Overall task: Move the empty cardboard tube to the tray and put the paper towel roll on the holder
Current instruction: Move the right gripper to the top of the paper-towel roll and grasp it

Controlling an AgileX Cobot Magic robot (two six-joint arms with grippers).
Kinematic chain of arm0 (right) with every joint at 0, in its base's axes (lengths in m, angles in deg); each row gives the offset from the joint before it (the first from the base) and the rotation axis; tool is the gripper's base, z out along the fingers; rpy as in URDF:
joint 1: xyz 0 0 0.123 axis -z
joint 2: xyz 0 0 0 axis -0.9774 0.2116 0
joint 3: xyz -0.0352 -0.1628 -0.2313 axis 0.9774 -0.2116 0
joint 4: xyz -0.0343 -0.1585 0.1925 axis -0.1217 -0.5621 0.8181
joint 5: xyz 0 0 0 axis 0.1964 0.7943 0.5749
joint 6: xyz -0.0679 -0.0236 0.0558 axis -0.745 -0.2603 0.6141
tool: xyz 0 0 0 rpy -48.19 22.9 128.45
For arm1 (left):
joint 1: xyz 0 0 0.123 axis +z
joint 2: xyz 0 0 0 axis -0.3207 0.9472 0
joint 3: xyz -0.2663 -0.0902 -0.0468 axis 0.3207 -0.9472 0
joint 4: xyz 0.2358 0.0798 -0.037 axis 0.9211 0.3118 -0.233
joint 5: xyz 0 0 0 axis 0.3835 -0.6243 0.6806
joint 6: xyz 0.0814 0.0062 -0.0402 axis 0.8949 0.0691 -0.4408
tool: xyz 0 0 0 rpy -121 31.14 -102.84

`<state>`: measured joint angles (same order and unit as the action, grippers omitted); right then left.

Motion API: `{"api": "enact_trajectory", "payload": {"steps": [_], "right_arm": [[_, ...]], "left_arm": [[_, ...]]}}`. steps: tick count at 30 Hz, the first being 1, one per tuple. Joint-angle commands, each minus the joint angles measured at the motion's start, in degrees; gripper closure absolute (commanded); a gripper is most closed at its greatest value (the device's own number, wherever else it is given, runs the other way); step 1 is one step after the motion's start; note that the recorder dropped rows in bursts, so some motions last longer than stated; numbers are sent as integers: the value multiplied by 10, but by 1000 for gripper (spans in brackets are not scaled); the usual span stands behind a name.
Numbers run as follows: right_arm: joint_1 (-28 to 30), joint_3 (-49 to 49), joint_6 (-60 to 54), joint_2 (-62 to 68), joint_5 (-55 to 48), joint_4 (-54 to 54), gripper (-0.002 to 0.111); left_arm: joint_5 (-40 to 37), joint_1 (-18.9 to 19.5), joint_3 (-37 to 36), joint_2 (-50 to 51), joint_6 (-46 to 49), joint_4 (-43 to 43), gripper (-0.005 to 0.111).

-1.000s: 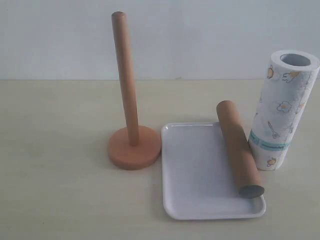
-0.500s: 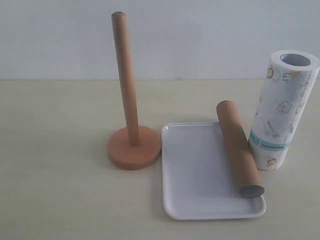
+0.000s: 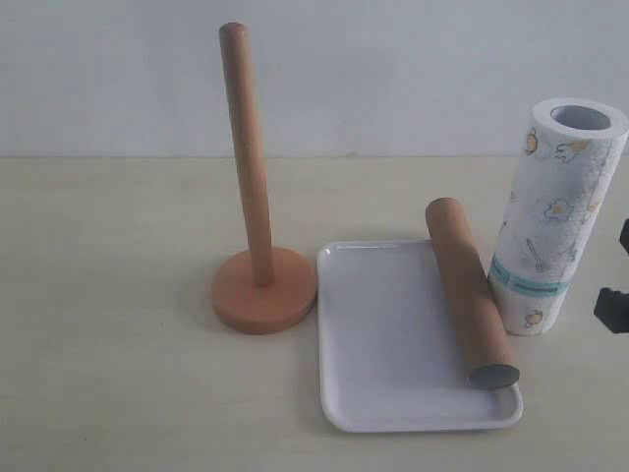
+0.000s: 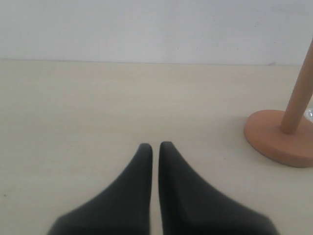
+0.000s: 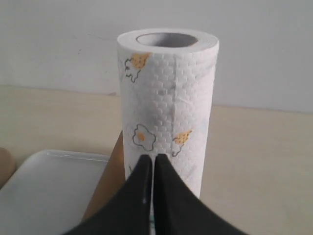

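The brown cardboard tube (image 3: 470, 294) lies along the right side of the white tray (image 3: 383, 344), its grey open end toward the front. Just right of it the paper towel roll (image 3: 555, 216) stands upright on the table. The wooden holder (image 3: 257, 246) stands left of the tray, its pole bare. My right gripper (image 3: 614, 295) shows at the right edge, a little right of the roll; in the right wrist view the gripper (image 5: 152, 157) is shut and empty, facing the roll (image 5: 168, 103). My left gripper (image 4: 155, 146) is shut and empty, well above the table, with the holder's base (image 4: 274, 134) off to one side.
A pale wall runs behind the beige table (image 3: 108, 295). The tray's corner (image 5: 49, 186) and the tube's brown side (image 5: 107, 178) show beside the roll in the right wrist view.
My right gripper has come into the exterior view at the right edge, beside the roll. The tube, tray, roll and holder have not moved.
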<state>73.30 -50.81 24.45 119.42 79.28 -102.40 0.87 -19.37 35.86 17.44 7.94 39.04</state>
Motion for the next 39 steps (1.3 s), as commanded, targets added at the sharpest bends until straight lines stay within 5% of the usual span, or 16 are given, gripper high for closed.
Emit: {"api": "enact_trajectory", "payload": {"steps": [1,18,25,28,34,39], "right_arm": [[-1,2,7,27,13,-8,107],[-1,2,58,29,-105,-11,107],[-1,4,59,58,-12,-30,103],[-1,11,87,79,-27,-37,81],[-1,14,109,100,1,-33,3],[-1,14,118,100,27,-36,3]], "left_arm": [[0,0,-1,-2,-4,-4,102],[0,0,-1,-2,-4,-4,102],[0,0,-1,-2,-4,-4,102],[0,0,-1,-2,-4,-4,102],[0,0,-1,-2,-4,-4,102],[0,0,-1,-2,-4,-4,102]]}}
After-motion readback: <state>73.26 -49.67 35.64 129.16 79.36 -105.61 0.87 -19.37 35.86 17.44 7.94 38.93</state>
